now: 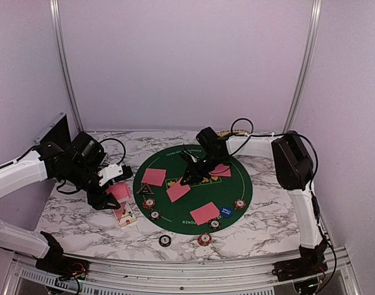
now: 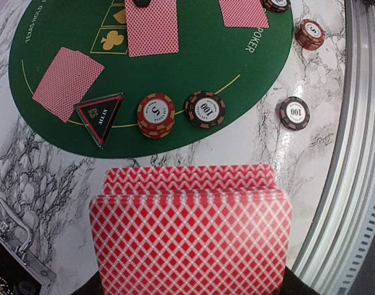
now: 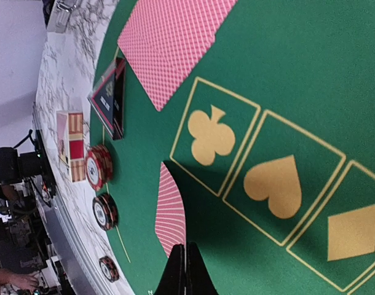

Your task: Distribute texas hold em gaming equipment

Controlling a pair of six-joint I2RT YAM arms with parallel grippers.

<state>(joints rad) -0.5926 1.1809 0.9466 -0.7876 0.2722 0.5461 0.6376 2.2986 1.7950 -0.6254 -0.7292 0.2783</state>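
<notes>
The deck (image 2: 190, 239) of red-backed cards is clamped in the left gripper (image 1: 117, 192), above the marble just off the left edge of the green felt mat (image 1: 241, 179). Three dealt cards (image 1: 204, 213) lie face down on the mat: one at its left, one toward its near edge and one at its far right. The right gripper (image 1: 189, 180) has its fingers pressed together, holding a fourth card by its far end, tilted over the middle of the mat. The black-triangle marker (image 2: 100, 117) and the blue button (image 1: 226, 212) are on the mat. Four chips (image 2: 155, 114) sit at its near rim, and two stray chips (image 1: 204, 238) rest off the mat on its near side. The dealing looks partly done. The deck is thick, so more cards are likely due, and the stray chips may yet need places.
</notes>
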